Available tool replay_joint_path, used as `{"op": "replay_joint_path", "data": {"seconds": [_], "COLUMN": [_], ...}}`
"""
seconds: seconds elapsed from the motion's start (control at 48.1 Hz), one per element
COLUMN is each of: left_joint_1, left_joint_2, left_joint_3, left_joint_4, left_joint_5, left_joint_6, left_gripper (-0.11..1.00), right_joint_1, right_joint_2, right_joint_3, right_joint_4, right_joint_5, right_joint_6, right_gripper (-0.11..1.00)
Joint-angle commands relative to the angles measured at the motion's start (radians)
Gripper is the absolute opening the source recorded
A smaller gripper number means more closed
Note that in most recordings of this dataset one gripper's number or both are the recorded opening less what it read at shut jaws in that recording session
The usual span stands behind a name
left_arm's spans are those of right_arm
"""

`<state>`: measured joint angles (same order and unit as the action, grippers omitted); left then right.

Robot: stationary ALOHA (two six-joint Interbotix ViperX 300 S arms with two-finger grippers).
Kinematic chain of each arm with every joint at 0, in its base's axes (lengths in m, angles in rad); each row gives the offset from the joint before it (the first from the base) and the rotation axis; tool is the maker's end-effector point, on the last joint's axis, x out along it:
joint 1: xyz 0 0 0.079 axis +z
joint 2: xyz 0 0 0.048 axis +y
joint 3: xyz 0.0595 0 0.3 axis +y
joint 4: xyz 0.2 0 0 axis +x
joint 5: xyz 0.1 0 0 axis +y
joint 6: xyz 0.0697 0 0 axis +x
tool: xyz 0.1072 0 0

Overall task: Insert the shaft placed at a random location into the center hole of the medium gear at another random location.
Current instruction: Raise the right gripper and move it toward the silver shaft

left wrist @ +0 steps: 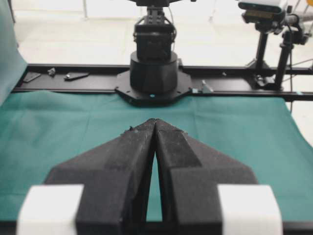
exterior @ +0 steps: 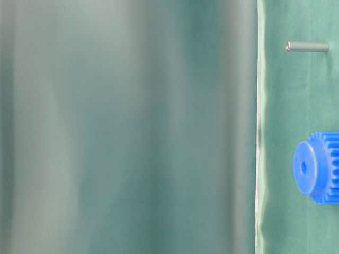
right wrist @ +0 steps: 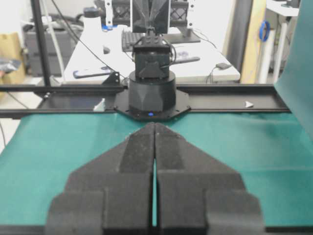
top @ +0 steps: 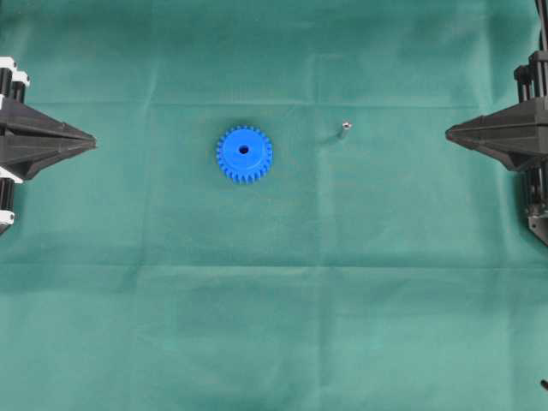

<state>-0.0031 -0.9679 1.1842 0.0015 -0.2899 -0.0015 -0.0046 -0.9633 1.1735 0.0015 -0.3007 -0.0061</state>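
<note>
Overhead: I see medium gear (top: 244,153) flat on green cloth (top: 274,325), center hole (top: 243,150) facing up; shaft (top: 343,130) apart to its right, standing on end. Left gripper (top: 92,141) and right gripper (top: 448,133) at the edges, empty.

Table-level (sideways picture): shaft (exterior: 307,46) long axis perpendicular to cloth; gear (exterior: 318,167) hub toward camera.

Left wrist: left gripper (left wrist: 155,121) fingertips pressed together; no gear or shaft.

Right wrist: right gripper (right wrist: 154,125) likewise closed on nothing.

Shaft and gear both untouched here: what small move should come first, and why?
Probably open the right gripper and reach toward the shaft. Both grippers sit shut at the cloth's edges, holding nothing; the shaft stands on end on the cloth, right of the gear, nearer the right arm than the left gripper.
</note>
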Motion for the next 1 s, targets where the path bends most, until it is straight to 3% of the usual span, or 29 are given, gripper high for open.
{"op": "replay_joint_path", "data": {"seconds": [0.0, 0.416, 0.52, 0.749, 0.791, 0.978], "left_joint_1": [0.0, 0.0, 0.0, 0.0, 0.0, 0.0], "left_joint_2": [0.005, -0.028, -0.026, -0.02, -0.02, -0.023], "left_joint_3": [-0.031, -0.032, -0.032, -0.032, -0.031, -0.032], "left_joint_4": [0.009, 0.009, 0.011, 0.011, 0.011, 0.011], "left_joint_5": [0.005, 0.04, 0.04, 0.046, 0.048, 0.049], "left_joint_6": [-0.011, -0.011, -0.011, -0.009, -0.009, -0.011], "left_gripper": [0.0, 0.0, 0.0, 0.0, 0.0, 0.0], "right_joint_1": [-0.003, -0.067, -0.091, -0.156, -0.166, -0.215], "right_joint_2": [0.005, 0.043, 0.074, 0.235, 0.275, 0.466], "right_joint_3": [-0.018, -0.014, -0.011, 0.006, 0.008, 0.002], "right_joint_4": [0.0, 0.0, 0.002, 0.002, 0.002, 0.003], "right_joint_5": [0.002, -0.002, -0.005, -0.058, -0.078, -0.166], "right_joint_6": [-0.003, -0.014, -0.012, -0.014, -0.015, -0.014], "right_gripper": [0.01, 0.02, 0.19, 0.86, 0.89, 0.81]}}
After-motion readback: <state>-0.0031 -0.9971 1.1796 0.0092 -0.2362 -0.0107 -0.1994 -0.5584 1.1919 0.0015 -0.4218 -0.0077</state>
